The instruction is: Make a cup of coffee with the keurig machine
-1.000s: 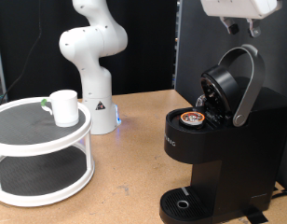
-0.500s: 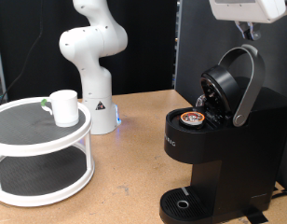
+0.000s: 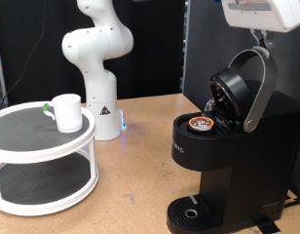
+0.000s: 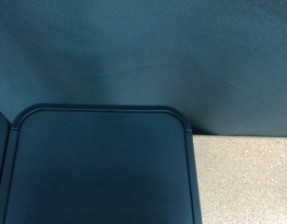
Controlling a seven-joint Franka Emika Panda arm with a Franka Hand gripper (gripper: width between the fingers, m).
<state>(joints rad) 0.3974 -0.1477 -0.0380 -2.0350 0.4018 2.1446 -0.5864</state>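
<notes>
The keurig machine [image 3: 228, 161] stands at the exterior view's right, black and boxy. Its lid [image 3: 233, 90] is swung up and open by the silver-grey handle band [image 3: 260, 93]. A small pod with a brown top [image 3: 200, 123] sits in the open chamber. The cup [image 3: 65, 112], a white mug, stands on the top tier of a round white shelf [image 3: 53, 142] at the exterior view's left. My gripper [image 3: 258, 33] is at the top right, just above the raised handle; only the underside of the white hand shows. No fingers show in the wrist view.
The white arm base [image 3: 96, 58] stands behind the shelf on the wooden table [image 3: 140, 166]. A dark panel [image 3: 204, 49] rises behind the machine. The wrist view shows a dark rounded panel [image 4: 102, 168] and a speckled grey surface [image 4: 246, 182].
The hand has drifted a little to the exterior view's right and down, above the handle. The machine, pod and cup have not moved.
</notes>
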